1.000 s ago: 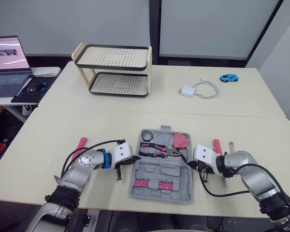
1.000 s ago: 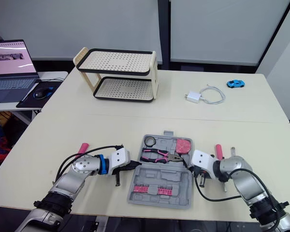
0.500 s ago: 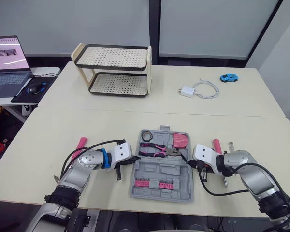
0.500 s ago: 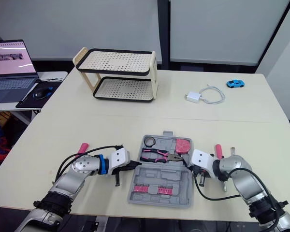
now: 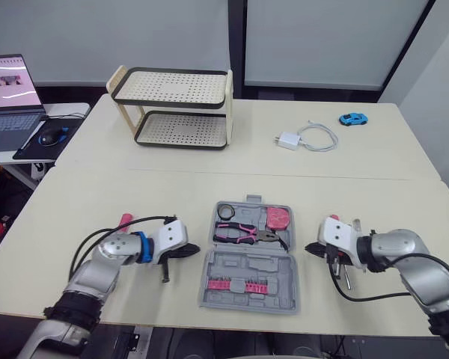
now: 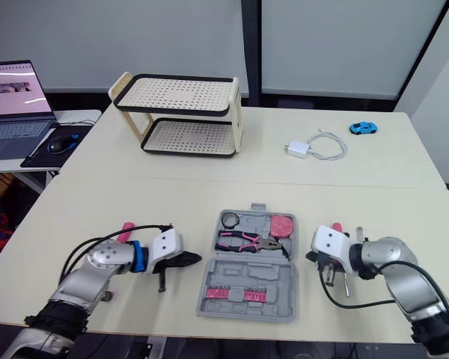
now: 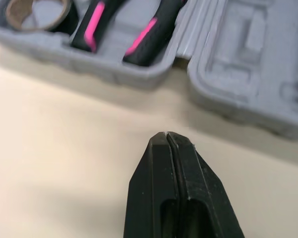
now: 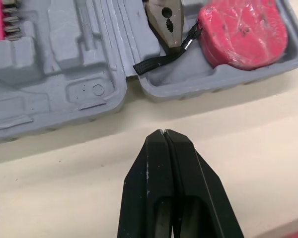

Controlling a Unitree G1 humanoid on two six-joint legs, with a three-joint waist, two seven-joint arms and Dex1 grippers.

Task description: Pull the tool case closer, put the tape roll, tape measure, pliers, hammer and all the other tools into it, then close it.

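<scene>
The grey tool case [image 5: 248, 278] lies open near the table's front edge. Its far half holds a tape roll [image 5: 226, 212], pink-handled pliers [image 5: 243, 233] and a red tape measure [image 5: 279, 218]; pink bits [image 5: 228, 284] sit in the near half. My left gripper [image 5: 191, 249] is shut and empty on the table just left of the case [image 7: 228, 94], apart from it. On the case's right, my right gripper [image 5: 310, 247] is also shut and empty, pointing at the case [image 8: 74, 104]. A pink-handled tool [image 5: 124, 219] lies behind my left arm. Another pink-handled tool [image 6: 337, 226] lies partly under my right wrist.
A two-tier perforated rack [image 5: 176, 108] stands at the back left. A white charger with its cable [image 5: 288, 140] and a blue toy car [image 5: 352, 119] lie at the back right. A laptop [image 5: 4, 82] and mouse sit on a side desk to the left.
Both grippers have drawn back from the case's sides, the left one leftward and the right one rightward. The case and its contents have stayed put.
</scene>
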